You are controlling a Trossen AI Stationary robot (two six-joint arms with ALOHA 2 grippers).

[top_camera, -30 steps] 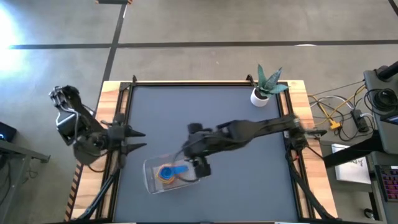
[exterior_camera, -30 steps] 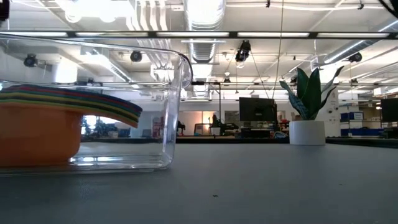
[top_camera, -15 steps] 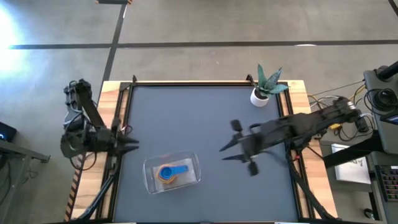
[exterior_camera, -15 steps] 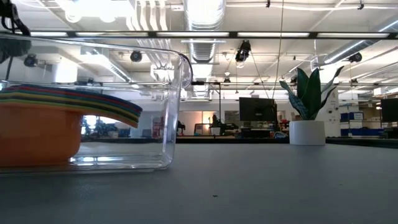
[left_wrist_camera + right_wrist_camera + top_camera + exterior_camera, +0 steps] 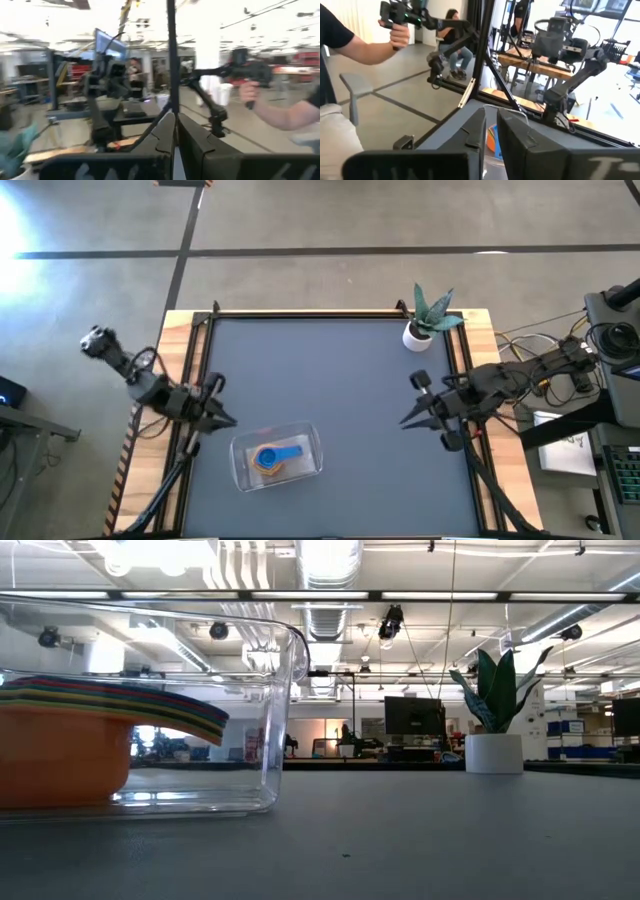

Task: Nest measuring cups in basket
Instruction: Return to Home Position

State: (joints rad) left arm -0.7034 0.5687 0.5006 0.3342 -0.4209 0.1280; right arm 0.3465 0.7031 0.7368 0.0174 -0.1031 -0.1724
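The clear basket stands near the table's front, left of the middle. The measuring cups sit nested inside it, a blue cup on top. In the low view an orange cup rests on the basket floor, with the coloured handles stacked above it. My left gripper is shut at the table's left edge, just left of the basket and holding nothing. My right gripper is near the right edge. It points toward the basket with its fingers together and nothing between them.
A white pot with a green plant stands at the far right corner. Cables and gear lie beyond the table's right edge. In the wrist views a person's hand holds a handle device in the room beyond the table.
My right gripper has drawn back from the basket toward the table's right edge and has shut. My left gripper has also shut at the left edge, moving slightly toward the near edge as its arm swung. The basket and cups have stayed in place.
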